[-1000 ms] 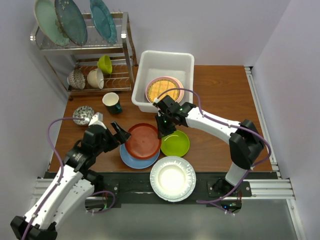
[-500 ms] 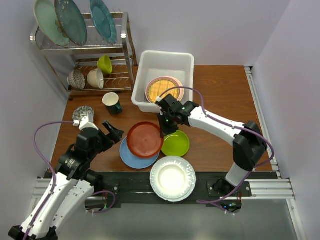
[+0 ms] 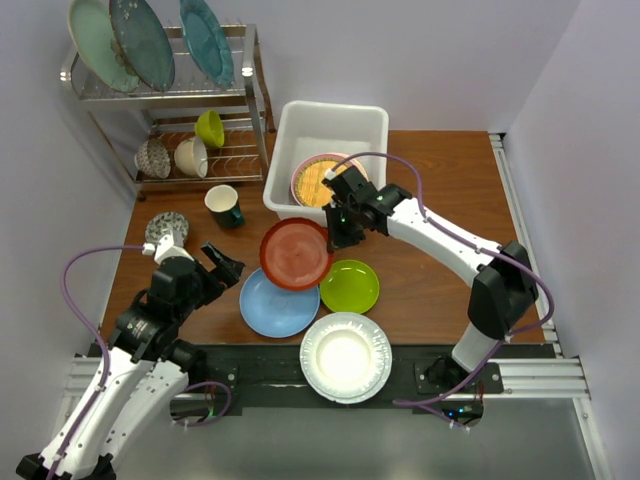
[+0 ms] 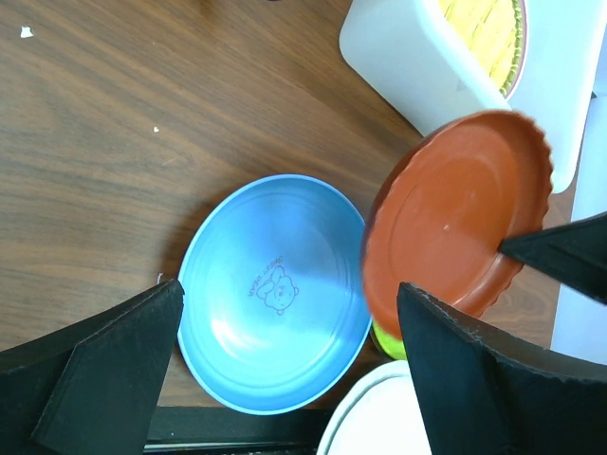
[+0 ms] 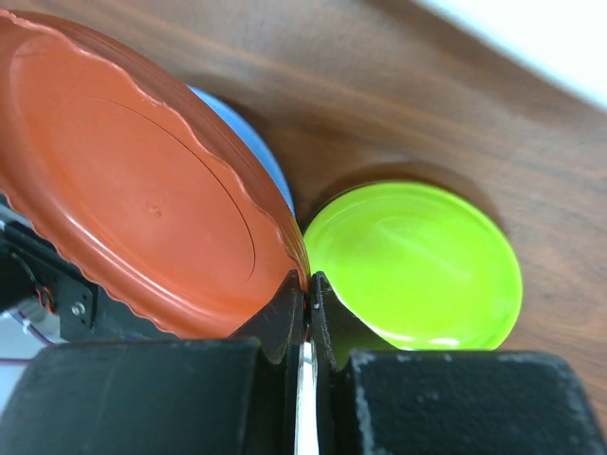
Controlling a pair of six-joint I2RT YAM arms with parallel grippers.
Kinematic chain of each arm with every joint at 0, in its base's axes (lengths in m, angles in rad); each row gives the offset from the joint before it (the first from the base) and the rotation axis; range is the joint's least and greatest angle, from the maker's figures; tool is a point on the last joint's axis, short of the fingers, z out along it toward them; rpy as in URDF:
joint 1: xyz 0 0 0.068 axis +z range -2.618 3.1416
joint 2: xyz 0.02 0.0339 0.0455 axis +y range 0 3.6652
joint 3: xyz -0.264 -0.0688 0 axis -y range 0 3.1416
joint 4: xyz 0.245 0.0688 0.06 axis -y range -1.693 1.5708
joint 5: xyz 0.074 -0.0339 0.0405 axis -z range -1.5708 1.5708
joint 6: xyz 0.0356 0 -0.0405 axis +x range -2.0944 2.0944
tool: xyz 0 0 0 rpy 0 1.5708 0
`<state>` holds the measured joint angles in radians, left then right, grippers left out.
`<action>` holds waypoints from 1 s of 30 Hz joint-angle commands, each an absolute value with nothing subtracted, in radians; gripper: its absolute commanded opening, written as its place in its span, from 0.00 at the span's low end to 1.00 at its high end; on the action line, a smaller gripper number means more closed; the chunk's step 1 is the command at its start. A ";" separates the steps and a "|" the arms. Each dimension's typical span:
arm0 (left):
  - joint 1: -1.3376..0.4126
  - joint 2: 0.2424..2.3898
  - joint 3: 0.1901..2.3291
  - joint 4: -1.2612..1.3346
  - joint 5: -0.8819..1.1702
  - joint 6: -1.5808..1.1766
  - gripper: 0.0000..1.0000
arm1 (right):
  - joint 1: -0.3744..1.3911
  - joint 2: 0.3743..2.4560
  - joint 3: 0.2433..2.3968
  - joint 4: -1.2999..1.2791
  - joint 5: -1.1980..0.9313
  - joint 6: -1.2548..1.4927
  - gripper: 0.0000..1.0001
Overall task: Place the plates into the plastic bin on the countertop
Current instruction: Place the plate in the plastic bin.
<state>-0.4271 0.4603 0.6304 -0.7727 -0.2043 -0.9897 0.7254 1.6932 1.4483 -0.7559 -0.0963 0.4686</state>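
The right tool [image 3: 332, 235] is rim-pinching the red plate [image 3: 295, 253] mid-frame for the bin [image 3: 335, 108]. The left tool [image 3: 224, 262] is gaping empty.

There are a rust-red plate [image 3: 293, 253], blue plate [image 3: 272, 308] and lime-green plate [image 3: 352, 287].

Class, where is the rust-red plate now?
Top view: the rust-red plate hangs tilted in the right pincer, between the blue plate and the plastic bin.

No legible text. The blue plate [image 4: 275, 341] carries a small printed emblem [image 4: 272, 285]; its lettering is unreadable.
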 commanded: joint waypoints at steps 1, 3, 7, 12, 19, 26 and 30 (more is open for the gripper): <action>-0.431 0.459 0.623 -0.758 -0.195 -1.006 1.00 | 0.686 1.674 1.508 -0.762 -0.115 0.448 0.00; -0.431 0.466 0.620 -0.756 -0.187 -1.006 1.00 | 0.663 1.677 1.514 -0.762 -0.130 0.448 0.00; -0.431 0.480 0.618 -0.744 -0.166 -1.003 1.00 | 0.629 1.677 1.532 -0.755 -0.153 0.446 0.00; -0.431 0.511 0.617 -0.735 -0.147 -0.994 1.00 | 0.595 1.687 1.581 -0.755 -0.152 0.454 0.00; -0.431 0.541 0.600 -0.709 -0.112 -0.971 1.00 | 0.543 1.756 1.693 -0.761 -0.169 0.462 0.00; -0.431 0.564 0.575 -0.684 -0.087 -0.966 1.00 | 0.496 1.838 1.830 -0.779 -0.169 0.465 0.00; -0.431 0.569 0.565 -0.661 -0.075 -0.966 1.00 | 0.465 1.885 1.893 -0.778 -0.176 0.466 0.00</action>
